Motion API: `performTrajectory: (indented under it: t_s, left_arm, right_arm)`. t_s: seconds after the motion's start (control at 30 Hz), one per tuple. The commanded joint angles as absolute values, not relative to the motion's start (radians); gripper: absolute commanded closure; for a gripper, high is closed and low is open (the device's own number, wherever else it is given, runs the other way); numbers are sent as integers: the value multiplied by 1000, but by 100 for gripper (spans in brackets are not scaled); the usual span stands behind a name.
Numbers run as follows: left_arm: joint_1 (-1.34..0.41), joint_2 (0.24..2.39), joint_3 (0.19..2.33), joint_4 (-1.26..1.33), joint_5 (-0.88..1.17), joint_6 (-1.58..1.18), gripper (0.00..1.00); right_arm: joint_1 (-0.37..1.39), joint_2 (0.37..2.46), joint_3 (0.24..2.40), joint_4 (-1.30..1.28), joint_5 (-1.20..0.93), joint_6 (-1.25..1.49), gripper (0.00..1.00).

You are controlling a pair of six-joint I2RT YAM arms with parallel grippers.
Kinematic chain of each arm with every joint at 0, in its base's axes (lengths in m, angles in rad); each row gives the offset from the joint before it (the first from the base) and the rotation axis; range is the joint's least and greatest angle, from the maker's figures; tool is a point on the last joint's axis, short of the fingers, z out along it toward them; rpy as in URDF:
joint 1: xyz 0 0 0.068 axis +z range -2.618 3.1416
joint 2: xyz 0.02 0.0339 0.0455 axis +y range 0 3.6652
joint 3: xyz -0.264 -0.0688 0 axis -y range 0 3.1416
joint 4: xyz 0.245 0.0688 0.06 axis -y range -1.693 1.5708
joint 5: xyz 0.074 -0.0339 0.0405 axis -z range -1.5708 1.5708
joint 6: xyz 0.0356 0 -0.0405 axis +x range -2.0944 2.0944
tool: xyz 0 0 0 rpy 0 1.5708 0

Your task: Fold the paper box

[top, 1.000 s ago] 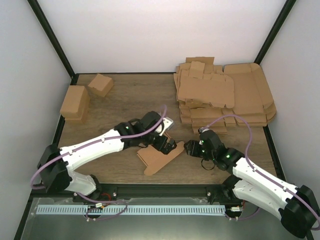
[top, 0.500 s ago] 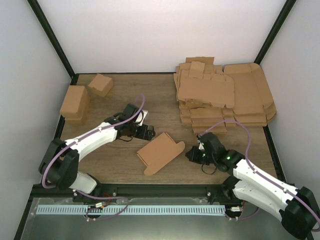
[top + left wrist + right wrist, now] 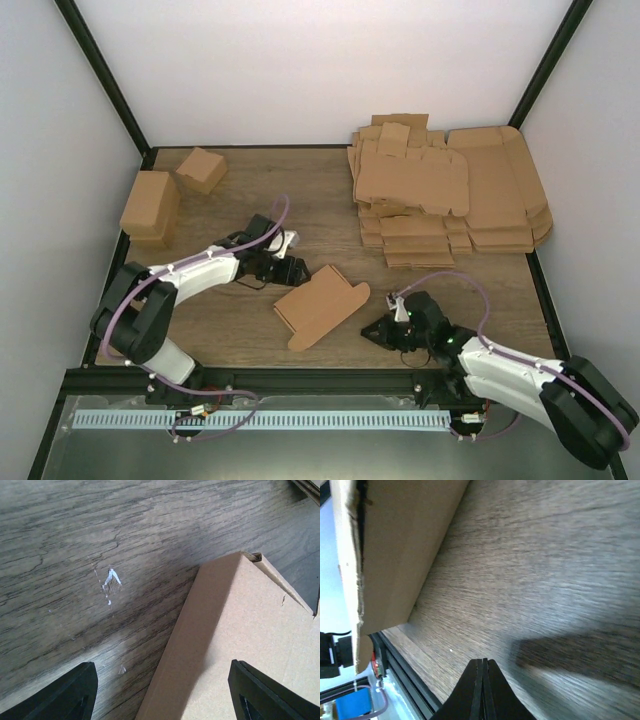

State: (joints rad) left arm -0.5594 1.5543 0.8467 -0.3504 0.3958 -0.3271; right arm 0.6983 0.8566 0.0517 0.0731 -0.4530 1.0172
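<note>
The paper box (image 3: pixel 320 305) lies on the wooden table as a flat, closed brown carton, with a tab sticking out at its right end. My left gripper (image 3: pixel 298 270) hovers just left of the box's far corner, open. In the left wrist view its two black fingers (image 3: pixel 67 695) stand wide apart over the box's (image 3: pixel 240 640) edge, gripping nothing. My right gripper (image 3: pixel 368 333) sits low on the table to the right of the box, shut and empty. The right wrist view shows its fingertips (image 3: pixel 482 680) pressed together, with the box's side (image 3: pixel 395 545) at upper left.
A big heap of flat cardboard sheets (image 3: pixel 450 195) fills the back right. Two folded brown cartons (image 3: pixel 150 205) (image 3: pixel 200 170) stand at the back left. The black frame rail (image 3: pixel 300 375) runs along the near edge, close to my right gripper.
My left arm has drawn back leftward off the box, its jaws narrowing slightly. My right gripper has shut and slid toward the near edge. The box stays where it lay.
</note>
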Motion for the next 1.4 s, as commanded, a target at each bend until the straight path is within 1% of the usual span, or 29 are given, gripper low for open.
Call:
performTrajectory:
  t_s: [0.0, 0.1, 0.27, 0.4, 0.63, 0.8, 0.97, 1.27, 1.37]
  left_arm:
    - [-541, 1588, 824, -277, 487, -335, 26]
    - [-538, 1591, 805, -245, 534, -339, 28]
    - [-538, 1602, 777, -212, 609, -343, 40]
    - [-538, 1603, 748, -187, 639, -350, 43]
    - [-538, 1633, 710, -107, 737, -383, 48]
    - [-541, 1636, 693, -88, 771, -392, 49]
    - [-541, 1636, 688, -90, 745, -393, 50]
    - [-541, 1628, 712, -124, 695, -383, 50]
    - [-541, 1630, 720, -133, 690, -378, 50]
  right_arm:
    - [704, 907, 72, 350, -481, 1041, 99]
    - [703, 997, 97, 394, -486, 1017, 99]
    - [704, 1140, 101, 551, -527, 1032, 99]
    - [704, 1193, 128, 609, -529, 1024, 99]
    - [704, 1295, 237, 614, -539, 989, 99]
    - [704, 1342, 258, 632, -532, 981, 99]
    - [704, 1333, 282, 564, -513, 946, 99]
    - [704, 1122, 264, 302, -431, 858, 99]
    - [705, 1086, 235, 267, -416, 861, 99]
